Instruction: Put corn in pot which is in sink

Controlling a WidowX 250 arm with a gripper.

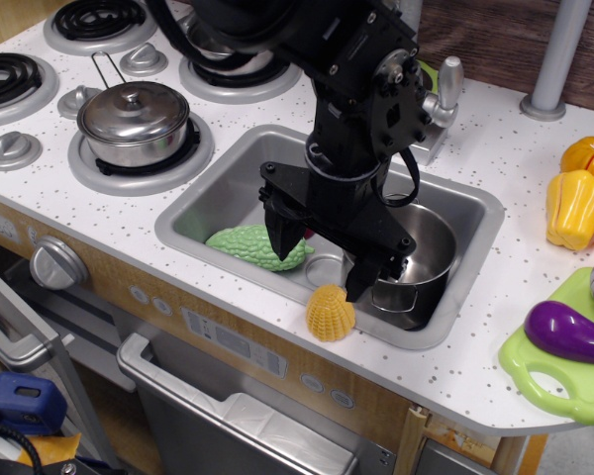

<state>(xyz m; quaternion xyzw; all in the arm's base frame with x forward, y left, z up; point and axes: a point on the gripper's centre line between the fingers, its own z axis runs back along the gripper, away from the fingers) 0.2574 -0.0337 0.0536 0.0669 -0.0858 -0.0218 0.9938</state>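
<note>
The corn (331, 313) is a small stubby yellow bumpy piece on the front rim of the sink (200, 203), a grey basin in the white speckled countertop. The lidless steel pot (426, 259) stands in the sink's right half, partly hidden by the arm. My black gripper (322, 259) hangs open over the sink, just above and behind the corn. Its left finger is near the green gourd (255, 247) and its right finger (361, 280) is by the pot's front wall. It holds nothing.
A lidded steel pot (134, 119) sits on a stove burner at left. A faucet (445, 89) stands behind the sink. A yellow bell pepper (577, 206), a purple eggplant (569, 332) and a green cutting board (554, 381) lie at right.
</note>
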